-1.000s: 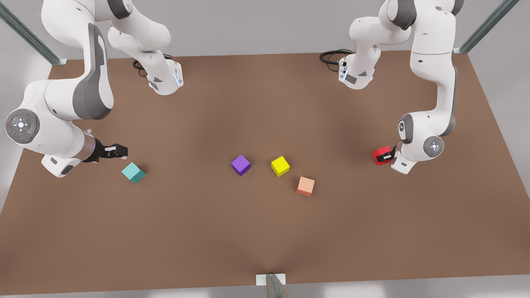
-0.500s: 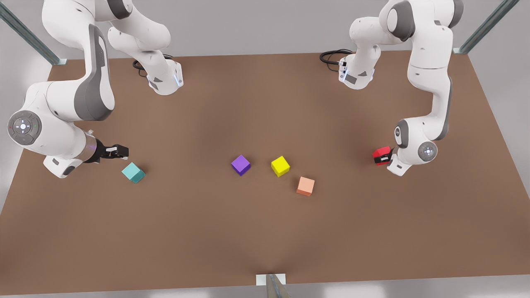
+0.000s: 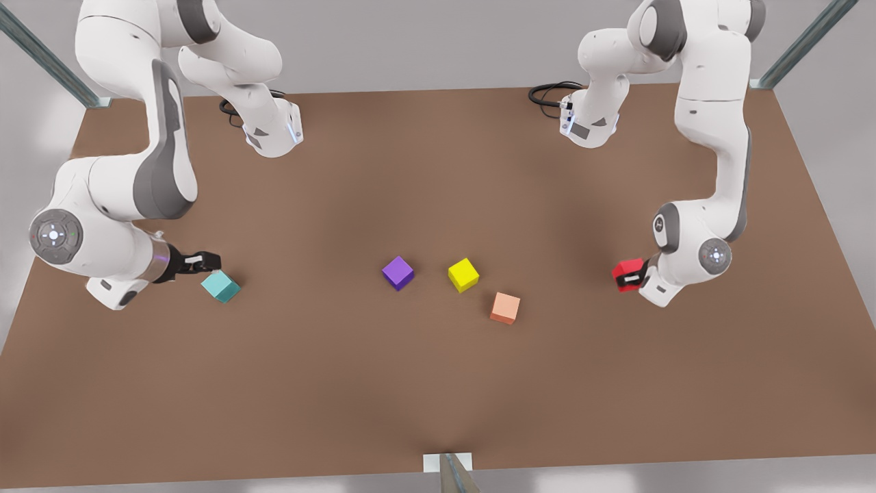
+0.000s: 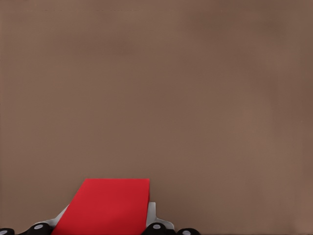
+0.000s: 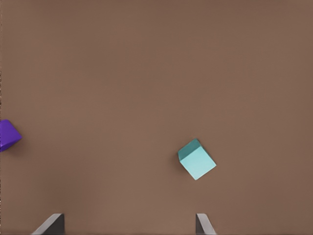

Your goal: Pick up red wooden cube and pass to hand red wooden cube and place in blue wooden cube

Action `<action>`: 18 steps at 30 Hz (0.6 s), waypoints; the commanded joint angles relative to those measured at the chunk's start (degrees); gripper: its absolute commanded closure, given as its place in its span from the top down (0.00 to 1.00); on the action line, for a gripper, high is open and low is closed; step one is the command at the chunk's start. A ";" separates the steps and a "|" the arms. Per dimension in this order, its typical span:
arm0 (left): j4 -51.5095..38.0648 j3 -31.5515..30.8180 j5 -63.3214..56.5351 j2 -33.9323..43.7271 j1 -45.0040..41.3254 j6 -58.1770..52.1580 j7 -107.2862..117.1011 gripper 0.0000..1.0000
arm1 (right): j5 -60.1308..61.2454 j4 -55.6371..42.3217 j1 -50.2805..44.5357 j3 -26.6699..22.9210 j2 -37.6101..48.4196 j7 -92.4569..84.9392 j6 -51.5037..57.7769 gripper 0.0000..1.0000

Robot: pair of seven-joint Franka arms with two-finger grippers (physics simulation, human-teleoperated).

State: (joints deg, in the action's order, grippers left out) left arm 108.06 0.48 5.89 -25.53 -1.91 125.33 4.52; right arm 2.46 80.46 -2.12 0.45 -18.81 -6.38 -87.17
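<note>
You had five small matte cubes, all plain-faced and alike in size, on a flat brown table (image 3: 438, 383) with a smooth, even top. Nearest the table's front edge lay the pale salmon cube (image 3: 505, 307); just behind it the yellow cube (image 3: 463, 274) and the purple cube (image 3: 397, 272) sat side by side near the middle, each apart from the others.

Toward the table's edge at the front view's right, your left gripper (image 3: 634, 276) pinched the red wooden cube (image 3: 627, 274) between its fingers. The front view showed only a dark finger across the cube's face; the left wrist view gave you the cube (image 4: 105, 205) as a broad flat red face seated between the pale finger pads (image 4: 152, 214), with bare table beyond.

Toward the opposite edge, your right gripper (image 3: 205, 261) sat just beside the blue wooden cube (image 3: 220, 285), which rested on the table. The front view did not let you judge the fingers; the right wrist view showed them spread wide, grey fingertips (image 5: 50, 224) well apart, with the teal cube (image 5: 196, 159) lying past them, turned corner-on, and the purple cube (image 5: 8, 134) farther off.
</note>
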 commanded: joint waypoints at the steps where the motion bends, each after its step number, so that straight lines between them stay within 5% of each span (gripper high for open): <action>1: -14.16 -4.70 4.47 -5.22 -0.29 -24.40 0.05 0.66 | 10.17 -1.35 0.80 -0.10 -3.07 -32.01 0.77 1.00; 3: -31.51 -7.16 21.06 -15.78 -0.20 -39.72 0.41 0.66 | 28.54 -1.62 1.07 0.34 -10.01 -48.27 2.00 1.00; 7: -38.79 -20.33 43.92 -24.92 -0.46 -37.10 4.69 0.66 | 50.61 -15.07 -0.77 0.61 -23.90 -85.87 -2.64 1.00; 10: -45.03 -28.96 47.89 -30.19 -3.01 -20.83 8.58 0.66 | 60.11 -14.63 -2.36 0.61 -27.42 -106.37 -9.07 1.00; 18: -47.50 -29.31 47.98 -34.50 -4.24 -5.18 -5.22 0.67 | 73.74 -10.85 -5.70 0.52 -28.03 -120.80 -14.96 1.00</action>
State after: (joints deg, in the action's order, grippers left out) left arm 60.62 -28.84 52.76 -60.13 -6.13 113.00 5.24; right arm 71.18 69.32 -7.55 0.96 -46.81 -69.50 -98.67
